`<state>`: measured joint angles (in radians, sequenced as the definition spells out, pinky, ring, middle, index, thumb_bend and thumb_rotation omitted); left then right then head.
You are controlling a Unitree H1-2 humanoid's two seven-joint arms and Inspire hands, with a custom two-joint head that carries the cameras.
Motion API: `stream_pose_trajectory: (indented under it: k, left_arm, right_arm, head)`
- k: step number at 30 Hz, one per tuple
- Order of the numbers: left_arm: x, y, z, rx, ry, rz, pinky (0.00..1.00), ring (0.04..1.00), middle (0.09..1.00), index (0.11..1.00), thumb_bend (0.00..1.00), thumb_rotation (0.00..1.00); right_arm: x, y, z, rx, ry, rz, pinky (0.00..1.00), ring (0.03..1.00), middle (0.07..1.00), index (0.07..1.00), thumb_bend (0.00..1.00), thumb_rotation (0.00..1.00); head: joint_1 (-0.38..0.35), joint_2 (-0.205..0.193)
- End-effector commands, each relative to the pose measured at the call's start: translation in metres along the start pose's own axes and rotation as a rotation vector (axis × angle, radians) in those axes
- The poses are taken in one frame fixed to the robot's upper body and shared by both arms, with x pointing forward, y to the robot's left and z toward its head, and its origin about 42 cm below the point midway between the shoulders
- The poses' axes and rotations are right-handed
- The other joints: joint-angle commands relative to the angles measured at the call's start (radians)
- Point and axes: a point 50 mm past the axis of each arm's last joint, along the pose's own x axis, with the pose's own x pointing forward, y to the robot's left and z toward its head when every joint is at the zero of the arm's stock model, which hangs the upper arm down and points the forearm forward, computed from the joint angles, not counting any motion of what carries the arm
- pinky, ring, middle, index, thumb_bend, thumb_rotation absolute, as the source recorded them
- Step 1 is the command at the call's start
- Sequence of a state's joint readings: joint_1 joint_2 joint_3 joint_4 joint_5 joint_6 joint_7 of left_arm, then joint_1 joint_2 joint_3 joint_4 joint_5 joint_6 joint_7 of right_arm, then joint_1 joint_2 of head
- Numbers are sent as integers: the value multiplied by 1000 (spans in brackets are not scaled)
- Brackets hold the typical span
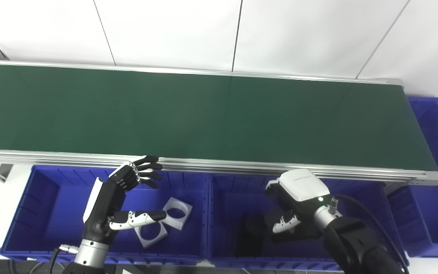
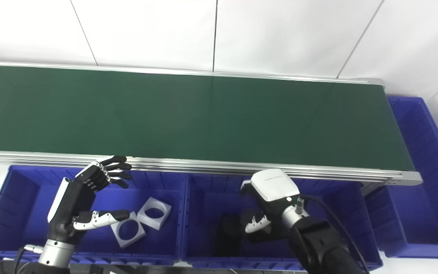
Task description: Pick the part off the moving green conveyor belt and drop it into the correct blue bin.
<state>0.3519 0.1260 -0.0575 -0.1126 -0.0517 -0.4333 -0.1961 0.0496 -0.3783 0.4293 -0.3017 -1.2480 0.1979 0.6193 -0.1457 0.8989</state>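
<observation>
The green conveyor belt (image 1: 203,114) carries no part. My left hand (image 1: 116,198) hovers open over the left blue bin (image 1: 32,213), fingers spread near the belt's front rail and thumb stretched out. Under the thumb, two white square parts with round holes (image 1: 177,212) (image 1: 150,233) lie on that bin's floor. My right hand (image 1: 299,194) is palm down over the middle blue bin (image 1: 356,198). A black part (image 1: 253,228) shows in that bin just left of its thumb. The back of the hand hides its fingers, so contact with the black part is unclear.
A third blue bin (image 1: 432,213) stands at the belt's right end. The belt's aluminium front rail (image 1: 222,165) runs just above both hands. White wall panels rise behind the belt.
</observation>
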Motion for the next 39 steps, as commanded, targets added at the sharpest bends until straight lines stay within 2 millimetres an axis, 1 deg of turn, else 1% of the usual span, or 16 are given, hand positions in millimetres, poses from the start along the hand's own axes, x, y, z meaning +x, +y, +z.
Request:
stream_pose_trajectory:
  k: [1,3,4,6,9,11,14,17,19,20,21,23,26,30,36,39]
  left_arm:
    - [4,1,10,-3,-72,1,492,604,688,732,838,320]
    - [4,2,10,-5,-72,1,491,601,685,731,839,313]
    - [4,2,10,-5,-72,0,493,603,687,732,840,312]
    - [4,3,10,-5,-72,-1,496,604,688,733,840,310]
    - [3,5,9,6,-67,-9,499,606,691,735,838,314]
    - [2,5,10,16,-64,-23,512,618,705,740,845,313]
    - [1,5,10,46,-57,-43,520,629,715,744,853,314]
    - [1,4,10,64,-55,-57,527,641,730,747,854,291]
    - [2,3,11,65,-56,-59,528,644,735,748,863,292]
    - [2,3,10,68,-53,-63,538,655,745,755,868,300]
    - [2,2,9,69,-52,-66,540,657,747,757,869,302]
    - [4,2,8,73,-51,-74,554,672,759,769,860,302]
    - [10,3,6,70,-56,-77,562,682,759,779,841,308]
    - [18,3,2,5,-56,-71,585,709,766,782,843,279]
    - [28,1,-2,31,-61,-99,587,722,778,784,813,279]
    - [28,4,-6,58,-47,-87,668,728,767,783,822,285]
  right_arm:
    - [-6,-20,0,7,28,-54,987,881,855,832,805,418]
    - [-8,-21,2,33,27,-55,998,908,875,873,860,462]
    - [-10,-22,3,79,4,-69,989,915,891,940,882,430]
    - [-14,-22,6,177,-48,-99,974,914,903,984,894,396]
    - [-18,-17,10,407,-136,-158,945,911,918,998,907,376]
    - [-19,-12,16,544,-171,-194,898,905,924,1000,916,374]
    - [-21,-5,27,694,-198,-228,867,909,931,1000,926,378]
    - [-24,2,40,819,-223,-252,786,905,948,1000,920,426]
    - [-26,6,45,864,-240,-275,770,890,945,1000,921,466]
    - [-26,10,49,890,-256,-295,763,876,936,1000,915,490]
    - [-26,14,51,909,-265,-313,762,874,934,1000,914,494]
    - [-27,18,53,952,-275,-348,799,880,922,1000,905,538]
    - [-28,22,53,1014,-275,-388,812,880,914,999,895,554]
    - [-29,28,55,1061,-263,-424,820,874,906,997,879,580]
    - [-32,36,63,1128,-237,-453,818,858,888,993,845,590]
    - [-31,39,66,1145,-216,-455,796,850,881,991,836,599]
  head:
    - [4,-1]
    - [3,0]
    - [3,-1]
    - [2,-1]
    - [6,-3]
    - [12,-3]
    - [39,-10]
    - [74,-17]
    - [74,-17]
    - [105,-28]
    - [111,-32]
    - [116,-38]
    - [120,-48]
    - [101,-64]
    - [27,-79]
    - [-5,-87]
